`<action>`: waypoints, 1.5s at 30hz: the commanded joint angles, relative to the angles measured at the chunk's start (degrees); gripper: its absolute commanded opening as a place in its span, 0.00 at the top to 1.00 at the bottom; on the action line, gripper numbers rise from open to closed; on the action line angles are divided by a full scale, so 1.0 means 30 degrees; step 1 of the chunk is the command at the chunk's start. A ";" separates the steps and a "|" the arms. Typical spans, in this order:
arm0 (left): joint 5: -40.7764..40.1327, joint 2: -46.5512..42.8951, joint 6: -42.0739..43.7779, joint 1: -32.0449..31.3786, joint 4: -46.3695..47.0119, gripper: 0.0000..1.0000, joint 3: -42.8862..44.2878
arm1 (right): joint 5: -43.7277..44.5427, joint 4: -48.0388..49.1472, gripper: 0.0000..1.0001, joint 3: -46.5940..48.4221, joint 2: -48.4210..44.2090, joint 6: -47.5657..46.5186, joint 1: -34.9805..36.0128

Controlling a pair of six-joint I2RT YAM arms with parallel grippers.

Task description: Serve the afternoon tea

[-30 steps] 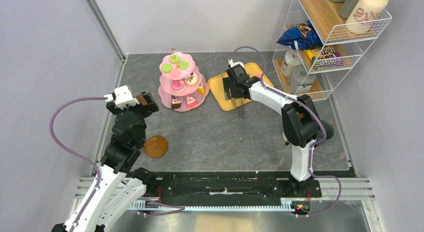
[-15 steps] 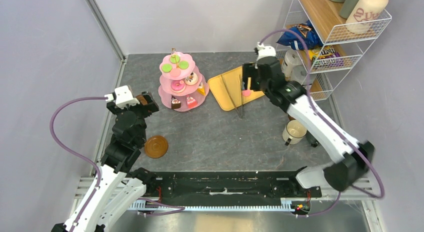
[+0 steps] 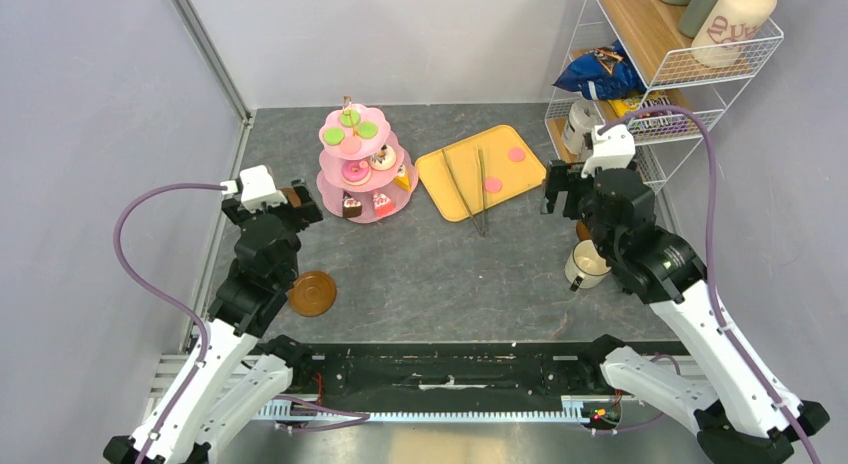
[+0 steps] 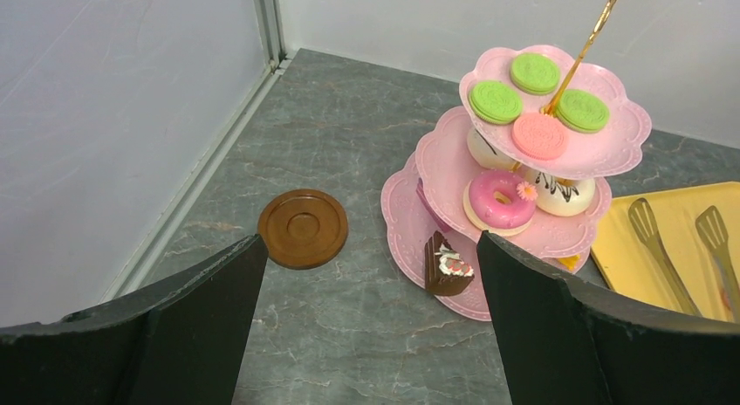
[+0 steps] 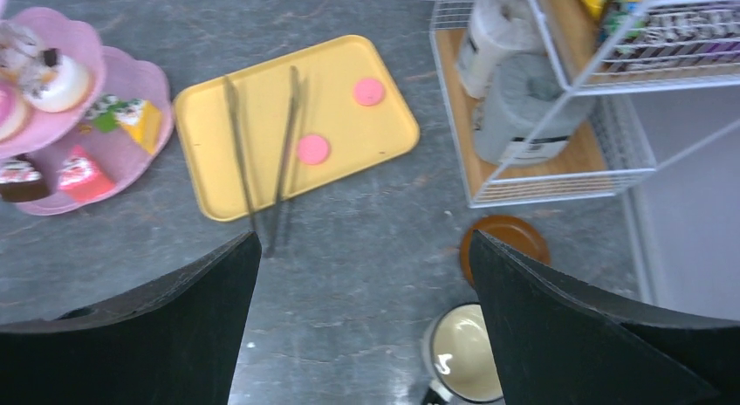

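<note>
The pink three-tier stand (image 3: 356, 164) holds green and pink macarons on top, donuts in the middle and cake wedges at the bottom; it also shows in the left wrist view (image 4: 524, 169). My left gripper (image 3: 296, 206) (image 4: 368, 241) is open and empty, left of the stand, above a brown saucer (image 4: 302, 240). My right gripper (image 3: 562, 196) (image 5: 364, 239) is open and empty, above a cream mug (image 3: 588, 264) (image 5: 467, 353) and a second saucer (image 5: 506, 240). Two pink macarons (image 3: 492, 185) lie on the yellow tray (image 3: 450, 184).
Metal tongs (image 3: 480, 189) lie across the yellow tray. A white wire shelf rack (image 3: 655, 104) stands at the right with a blue crisp bag (image 3: 598, 76), a yellow packet, a cream bottle (image 3: 735, 24) and two pale vessels (image 5: 515, 108) on its lowest shelf. Walls close in left and back.
My right arm has swung away from the yellow tray, right and nearer, to above the mug by the rack. My left gripper has barely shifted.
</note>
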 commanded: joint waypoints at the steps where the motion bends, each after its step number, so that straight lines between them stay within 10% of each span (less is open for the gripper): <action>1: -0.0275 0.0609 -0.0685 0.0031 0.0854 0.02 -0.0119 | 0.2448 0.0696 0.03 -0.1217 -0.1214 -0.2012 -0.0058; 29: 0.8425 1.4145 -0.6756 0.9888 -0.1994 0.09 0.4542 | 0.4567 0.7065 0.03 -0.9125 -0.9123 -0.4022 0.1890; 45: 0.9863 2.3460 -0.5641 1.0872 -0.3694 0.32 0.9838 | 0.4535 0.7569 0.03 -0.9497 -0.9405 -0.4357 0.2051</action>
